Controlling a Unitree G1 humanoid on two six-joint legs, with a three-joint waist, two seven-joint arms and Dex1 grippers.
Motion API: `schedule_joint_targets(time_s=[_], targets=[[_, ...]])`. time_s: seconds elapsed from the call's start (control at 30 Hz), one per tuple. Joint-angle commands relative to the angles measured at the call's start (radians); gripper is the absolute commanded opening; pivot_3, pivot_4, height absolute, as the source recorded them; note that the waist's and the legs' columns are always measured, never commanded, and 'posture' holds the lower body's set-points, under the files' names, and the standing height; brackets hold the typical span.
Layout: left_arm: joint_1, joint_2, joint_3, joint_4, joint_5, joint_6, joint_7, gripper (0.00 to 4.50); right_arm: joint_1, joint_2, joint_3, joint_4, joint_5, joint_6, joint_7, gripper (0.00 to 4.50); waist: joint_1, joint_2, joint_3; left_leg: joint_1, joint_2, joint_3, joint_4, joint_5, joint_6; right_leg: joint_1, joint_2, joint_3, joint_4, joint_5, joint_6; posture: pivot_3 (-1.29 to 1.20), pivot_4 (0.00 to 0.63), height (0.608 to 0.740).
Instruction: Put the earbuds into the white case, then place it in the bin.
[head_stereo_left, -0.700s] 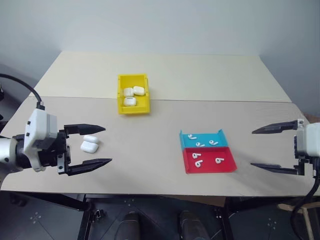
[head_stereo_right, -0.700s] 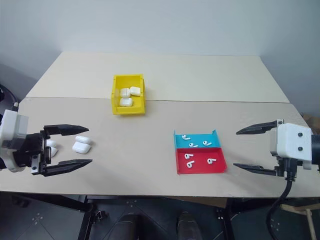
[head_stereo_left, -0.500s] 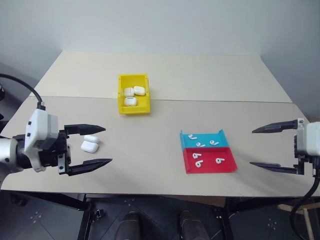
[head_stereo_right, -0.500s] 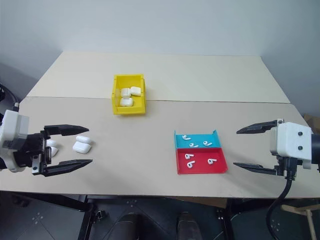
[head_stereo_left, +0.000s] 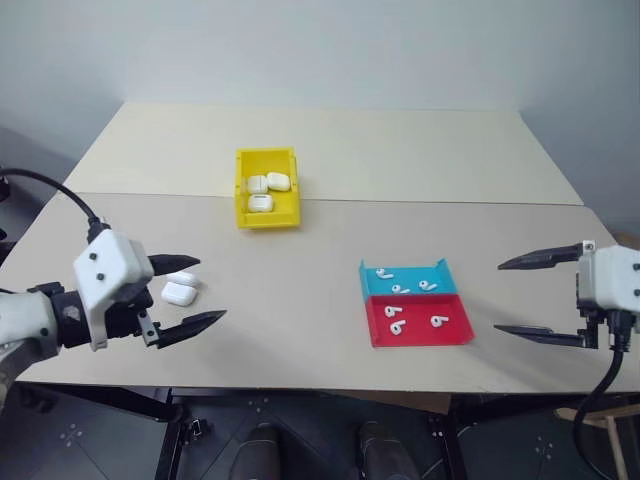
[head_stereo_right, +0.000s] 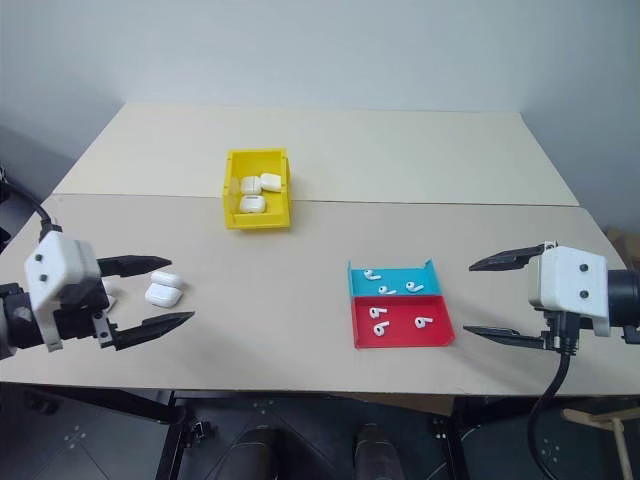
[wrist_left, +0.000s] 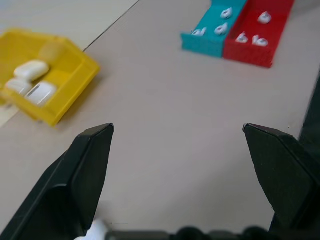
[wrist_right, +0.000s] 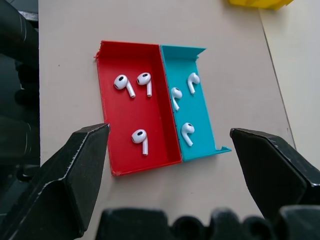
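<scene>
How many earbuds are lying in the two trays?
6 earbuds. Three lie in the red tray: two side by side and one apart. Three lie in the teal tray. None looks hidden.

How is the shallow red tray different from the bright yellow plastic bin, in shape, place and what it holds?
The shallow red tray has low walls and holds three loose white earbuds; the bright yellow plastic bin has taller walls and holds three closed white cases. The red tray touches a teal tray near the table's front edge; the yellow bin stands alone, farther back. Both are rectangular and open-topped.
</scene>
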Motion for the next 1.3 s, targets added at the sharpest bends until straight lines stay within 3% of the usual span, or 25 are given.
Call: schedule_joint_targets(time_s=[0.03, 0.2, 0.33, 0.53, 0.77, 1.03, 1.3], targets=[[-0.029, 0.03, 0.051, -0.052, -0.002, 0.164, 0.126, 4.5, -0.009, -0.012, -0.02, -0.009, 0.002, -0.013, -0.006, 4.48, 0.0, 0.0, 0.0, 0.0, 0.0, 0.0, 0.0, 0.0, 0.0, 0.0, 0.0, 0.0, 0.0, 0.0, 0.0, 0.0, 0.15, 0.74], [-0.295, 0.195, -0.075, 0.094, -0.097, 0.619, 0.235, 4.5, -0.005, -0.008, 0.005, -0.009, -0.012, -0.003, -0.024, 4.48, 0.003, -0.004, 0.0, 0.001, 0.0, -0.001, 0.0, 0.0, 0.0, 0.0, 0.0, -0.001, 0.002, 0.0, 0.0, 0.0, 0.15, 0.74], [-0.544, 0.202, -0.277, 0.259, -0.106, 0.824, 0.293, 4.5, -0.011, -0.01, 0.042, -0.018, -0.024, 0.006, -0.045, 4.48, -0.002, -0.003, 0.0, 0.001, -0.001, -0.001, 0.0, 0.0, 0.0, 0.0, 0.0, 0.0, 0.002, -0.001, 0.001, 0.0, 0.15, 0.74], [-0.745, 0.232, -0.522, 0.45, -0.144, 0.844, 0.366, 4.5, 0.004, -0.006, 0.058, -0.043, -0.021, 0.048, -0.076, 4.48, -0.006, -0.005, 0.001, -0.001, -0.001, -0.001, 0.0, 0.0, 0.0, -0.002, 0.0, 0.0, 0.003, 0.0, 0.0, 0.0, 0.15, 0.74], [-0.919, 0.17, -0.744, 0.677, -0.176, 0.844, 0.399, 4.5, 0.03, 0.004, 0.07, -0.072, -0.031, 0.084, -0.122, 4.48, 0.001, -0.005, 0.001, -0.002, -0.001, -0.001, 0.0, 0.0, 0.0, -0.002, 0.0, 0.0, 0.003, 0.0, 0.0, 0.0, 0.15, 0.74], [-1.059, 0.068, -0.879, 0.875, -0.106, 0.844, 0.443, 4.5, 0.086, 0.011, 0.028, -0.12, -0.038, 0.137, -0.151, 4.48, 0.003, -0.006, 0.001, -0.003, -0.002, -0.002, 0.001, 0.0, 0.0, -0.003, 0.0, 0.0, 0.003, 0.0, 0.0, 0.0, 0.15, 0.74], [-1.122, -0.058, -0.917, 0.996, -0.046, 0.844, 0.467, 4.5, 0.098, 0.018, 0.027, -0.149, -0.036, 0.165, -0.179, 4.48, 0.002, -0.006, 0.0, -0.004, -0.002, -0.002, 0.001, 0.0, 0.0, -0.003, 0.0, 0.0, 0.004, 0.0, 0.0, 0.0, 0.15, 0.74]])
